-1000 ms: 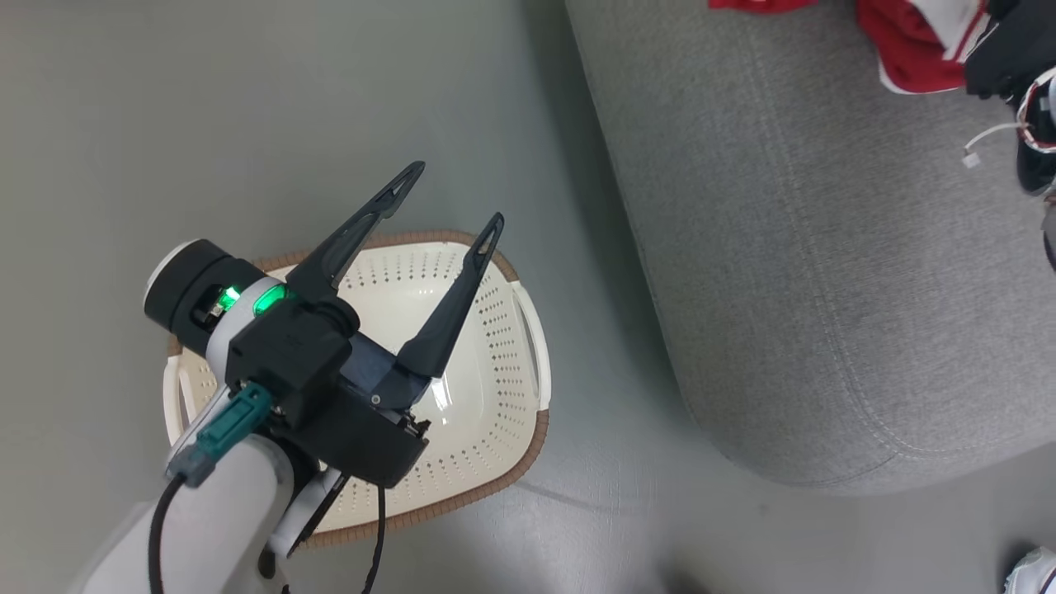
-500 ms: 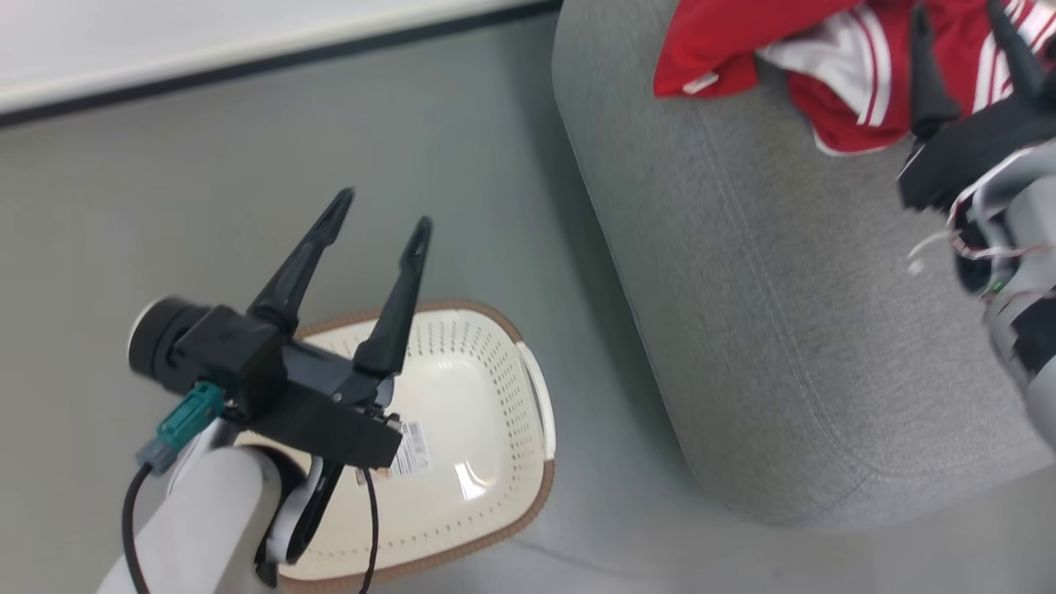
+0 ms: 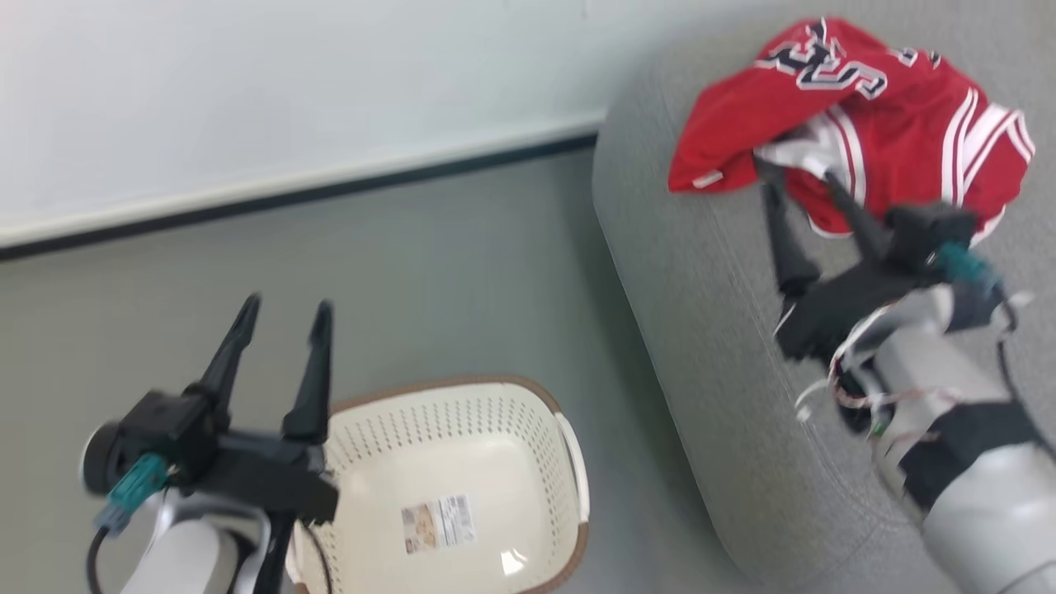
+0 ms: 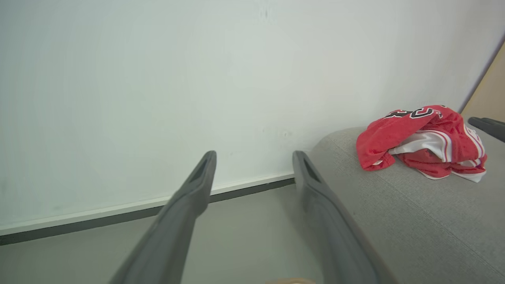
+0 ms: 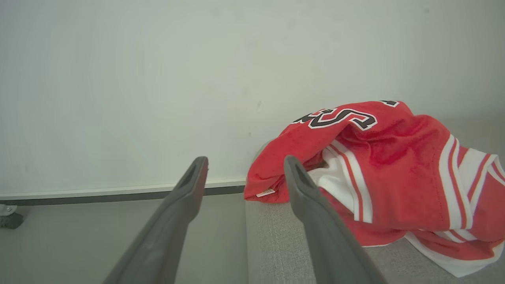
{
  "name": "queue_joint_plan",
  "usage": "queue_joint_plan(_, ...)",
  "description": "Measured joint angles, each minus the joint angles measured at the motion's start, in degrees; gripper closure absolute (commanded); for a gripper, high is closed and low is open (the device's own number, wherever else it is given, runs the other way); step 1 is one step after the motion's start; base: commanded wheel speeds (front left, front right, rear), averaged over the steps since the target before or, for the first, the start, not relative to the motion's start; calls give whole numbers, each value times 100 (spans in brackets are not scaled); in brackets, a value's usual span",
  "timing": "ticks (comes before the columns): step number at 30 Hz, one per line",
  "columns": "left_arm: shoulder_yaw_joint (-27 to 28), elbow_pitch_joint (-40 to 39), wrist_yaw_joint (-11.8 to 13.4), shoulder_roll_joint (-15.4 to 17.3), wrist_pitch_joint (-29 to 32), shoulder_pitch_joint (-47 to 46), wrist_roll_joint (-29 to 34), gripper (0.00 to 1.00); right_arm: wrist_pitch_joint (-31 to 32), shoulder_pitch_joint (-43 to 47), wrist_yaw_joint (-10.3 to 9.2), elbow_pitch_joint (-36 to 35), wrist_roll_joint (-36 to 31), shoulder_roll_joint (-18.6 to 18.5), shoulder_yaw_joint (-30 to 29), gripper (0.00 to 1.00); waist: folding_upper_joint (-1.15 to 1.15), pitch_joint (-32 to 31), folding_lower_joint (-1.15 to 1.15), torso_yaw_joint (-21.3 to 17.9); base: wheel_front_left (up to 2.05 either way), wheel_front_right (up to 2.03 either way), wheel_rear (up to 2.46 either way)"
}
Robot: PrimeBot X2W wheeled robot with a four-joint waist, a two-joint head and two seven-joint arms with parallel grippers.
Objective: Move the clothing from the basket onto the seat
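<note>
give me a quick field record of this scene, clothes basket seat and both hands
clothing: red pile with white stripes, on the seat
basket: on the floor, no clothes inside, label on its bottom
seat: grey, right of the basket
left hand: open, empty, over the basket's left edge
right hand: open, empty, pointing at the clothing

A bare, home-like room — a grey upholstered sofa [image 3: 726, 355] and a cream laundry basket [image 3: 462, 408] on a smooth grey floor [image 3: 462, 272], a plain white wall [image 3: 289, 82] with dark skirting [image 3: 289, 196] behind.
</note>
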Motion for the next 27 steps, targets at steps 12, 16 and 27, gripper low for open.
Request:
queue_joint_plan(12, 420, 202, 71, 25, -81, 1064, -33, 0, 0, 1495, -443, -1102, -202, 26, -131, 0, 0, -791, 0, 395, 0, 0, 0)
queue_joint_plan(16, 513, 215, 96, 25, -114, 1516, -15, 0, 0, 2040, -561, -1573, -336, 38, -219, 0, 0, -1032, 0, 553, 0, 0, 0)
queue_joint_plan(27, 922, 64, 101, -114, -138, 2429, 86, 0, -1, 3390, -661, -2761, -709, 69, -489, 0, 0, -1555, 0, 789, 0, 0, 0)
